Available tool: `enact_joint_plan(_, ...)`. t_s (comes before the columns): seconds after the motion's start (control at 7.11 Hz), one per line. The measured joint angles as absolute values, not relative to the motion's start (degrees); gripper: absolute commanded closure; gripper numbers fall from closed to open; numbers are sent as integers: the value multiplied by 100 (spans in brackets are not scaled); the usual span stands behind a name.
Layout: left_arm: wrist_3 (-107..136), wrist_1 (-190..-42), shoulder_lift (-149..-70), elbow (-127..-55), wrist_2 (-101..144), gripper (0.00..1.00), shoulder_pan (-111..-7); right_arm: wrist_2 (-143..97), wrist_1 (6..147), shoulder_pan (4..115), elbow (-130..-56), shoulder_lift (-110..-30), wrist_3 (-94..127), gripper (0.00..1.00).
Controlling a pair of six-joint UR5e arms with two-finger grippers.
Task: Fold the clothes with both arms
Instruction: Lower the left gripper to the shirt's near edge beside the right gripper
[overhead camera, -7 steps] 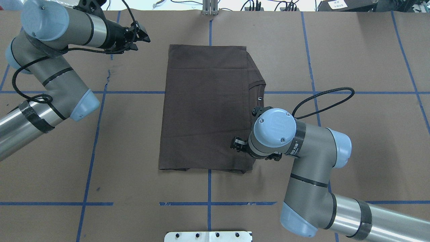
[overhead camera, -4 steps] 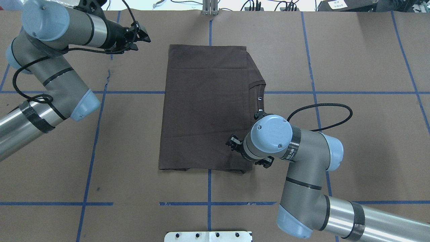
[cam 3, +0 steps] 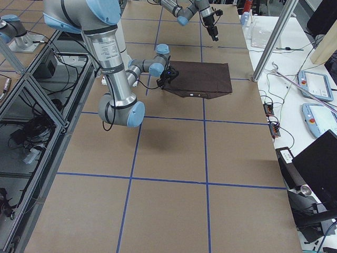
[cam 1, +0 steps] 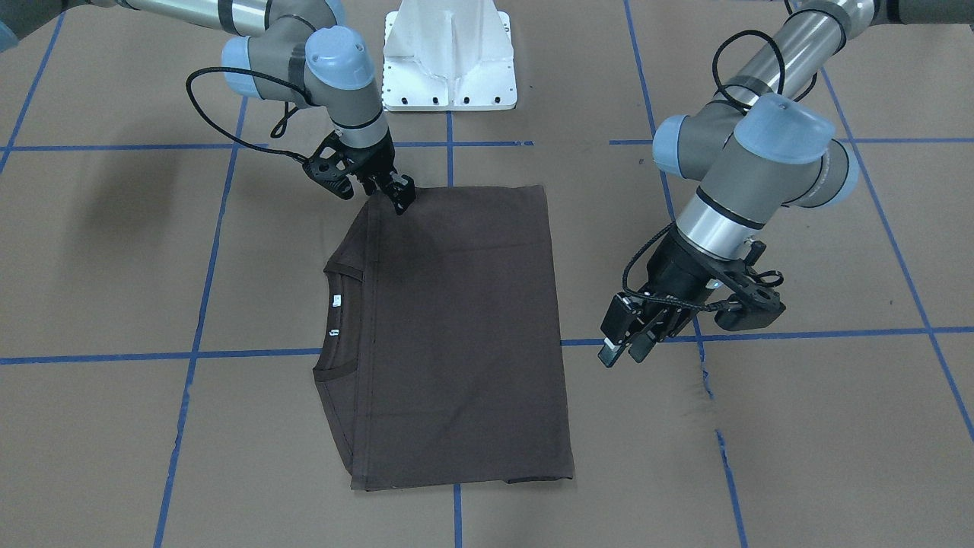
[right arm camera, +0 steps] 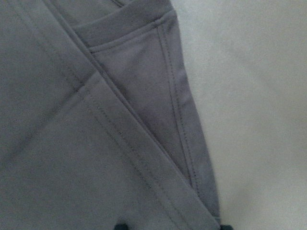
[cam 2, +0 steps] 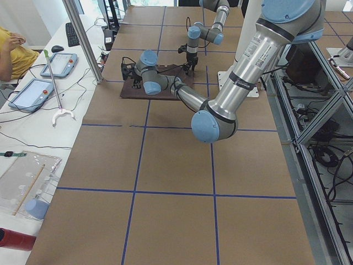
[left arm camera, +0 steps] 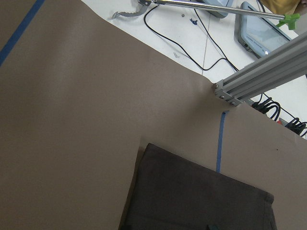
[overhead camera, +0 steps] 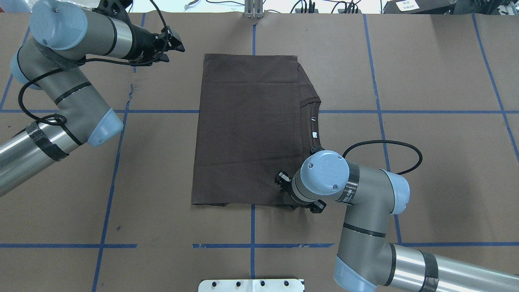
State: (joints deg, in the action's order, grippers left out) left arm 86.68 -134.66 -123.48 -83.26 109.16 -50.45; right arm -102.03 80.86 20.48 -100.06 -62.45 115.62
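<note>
Right arm point(overhead camera: 324, 174) has slid back toward the robot along the collar side of the T-shirt point(overhead camera: 247, 129). It's now parked over the near corner, jaws apart and right down at the cloth, not clamped on anything. Left arm point(overhead camera: 73, 93) barely budged and hangs off the far corner on the other side, clear of the fabric, jaws apart too. The shirt lies flat mid-counter point(overhead camera: 446, 81), already a long rectangle. My guess: it's lining up a corner pinch for the next fold.
</note>
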Motion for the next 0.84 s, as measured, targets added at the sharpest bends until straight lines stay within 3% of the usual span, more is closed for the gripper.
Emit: enact_joint_plan(0.84,8923,-13472,-12356,-8332,10907,38,-4962,-10249,8141,2049,-10226,-6248,11587,100)
